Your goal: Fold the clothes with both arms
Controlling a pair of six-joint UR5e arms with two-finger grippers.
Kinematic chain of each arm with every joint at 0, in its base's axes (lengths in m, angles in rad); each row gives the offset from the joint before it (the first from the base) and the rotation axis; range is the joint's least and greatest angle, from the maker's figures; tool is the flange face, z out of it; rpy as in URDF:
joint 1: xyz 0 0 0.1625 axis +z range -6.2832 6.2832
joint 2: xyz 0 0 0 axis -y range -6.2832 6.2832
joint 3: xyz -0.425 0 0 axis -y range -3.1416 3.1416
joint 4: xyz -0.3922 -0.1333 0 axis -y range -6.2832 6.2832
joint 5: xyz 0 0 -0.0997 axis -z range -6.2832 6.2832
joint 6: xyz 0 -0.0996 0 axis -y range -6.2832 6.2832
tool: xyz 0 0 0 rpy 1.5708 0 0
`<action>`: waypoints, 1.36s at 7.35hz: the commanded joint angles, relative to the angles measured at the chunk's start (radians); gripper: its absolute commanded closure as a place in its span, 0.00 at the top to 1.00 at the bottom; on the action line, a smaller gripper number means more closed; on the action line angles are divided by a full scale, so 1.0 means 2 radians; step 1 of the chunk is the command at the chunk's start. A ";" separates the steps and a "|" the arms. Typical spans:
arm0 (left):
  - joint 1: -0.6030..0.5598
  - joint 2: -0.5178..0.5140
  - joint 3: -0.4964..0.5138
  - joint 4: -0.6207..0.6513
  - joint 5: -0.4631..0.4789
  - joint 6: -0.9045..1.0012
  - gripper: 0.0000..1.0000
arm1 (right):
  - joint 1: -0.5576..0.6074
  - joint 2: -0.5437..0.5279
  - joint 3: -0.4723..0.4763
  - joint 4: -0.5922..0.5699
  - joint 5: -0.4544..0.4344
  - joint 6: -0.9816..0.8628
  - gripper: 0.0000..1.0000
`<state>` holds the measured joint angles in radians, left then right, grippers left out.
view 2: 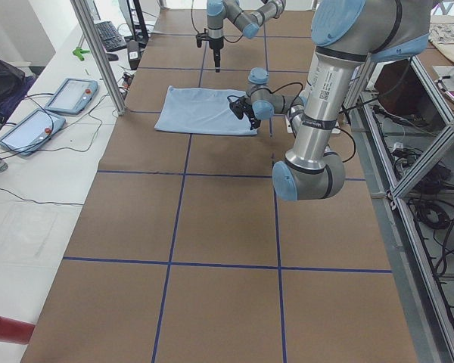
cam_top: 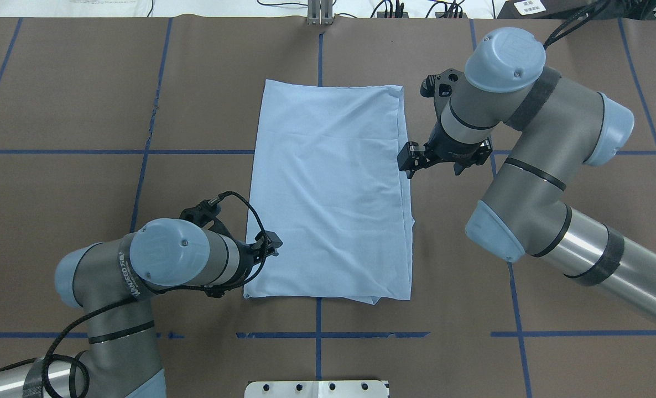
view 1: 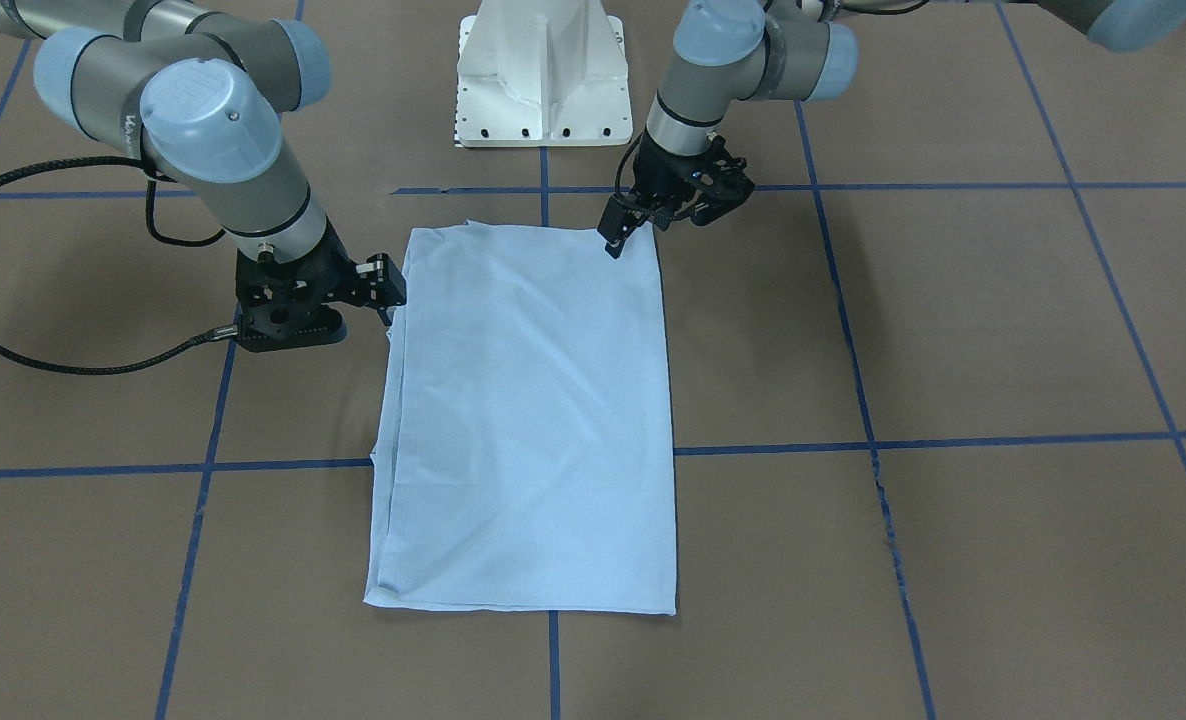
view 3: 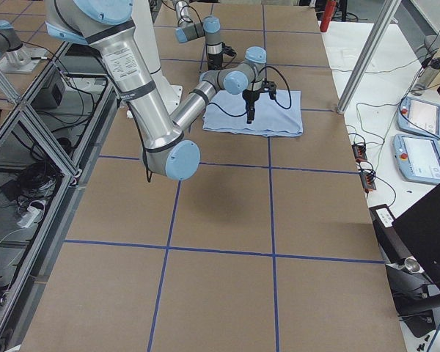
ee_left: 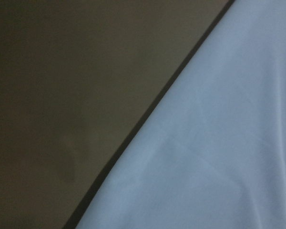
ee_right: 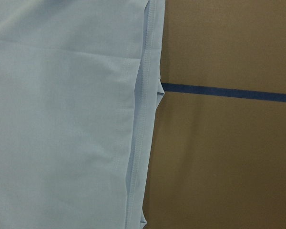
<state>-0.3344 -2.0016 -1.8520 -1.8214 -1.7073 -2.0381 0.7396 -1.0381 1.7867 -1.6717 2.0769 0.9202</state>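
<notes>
The table (view 1: 953, 330) has a brown paper top. Blue tape lines (view 1: 953, 440) cut it into big squares. The white base (view 1: 543, 75) stands at one edge of the table. Far from the base, past the other edge, is a white bench with two flat screens (view 2: 72, 94) with red buttons, cables and metal posts (view 2: 98, 53).

The light blue T-shirt (view 1: 533, 420) lies flat on the table just in front of the base. It is folded into a long shape. Its long way runs straight out from the base, and one short end is nearest the base. No print shows on top.

The left gripper (cam_top: 271, 243) is low at the shirt corner nearest the base. The right gripper (cam_top: 407, 163) is at the other long edge, a bit farther from the base. Both grippers' fingers are spread, not together or pinching cloth.
</notes>
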 commanded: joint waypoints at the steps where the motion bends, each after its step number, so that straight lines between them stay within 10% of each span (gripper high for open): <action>1: 0.018 0.001 0.000 0.022 0.009 -0.008 0.94 | -0.004 0.000 -0.001 0.001 -0.001 0.011 1.00; 6: 0.025 0.001 0.013 0.023 0.016 -0.008 0.80 | -0.005 0.000 -0.004 0.001 -0.001 0.012 1.00; 10: 0.025 -0.001 0.006 0.043 0.017 -0.007 0.12 | -0.005 -0.002 -0.004 0.001 -0.002 0.012 1.00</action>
<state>-0.2849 -2.0027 -1.8324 -1.7404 -1.6747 -2.0537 0.7302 -1.0408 1.7782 -1.6705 2.0725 0.9446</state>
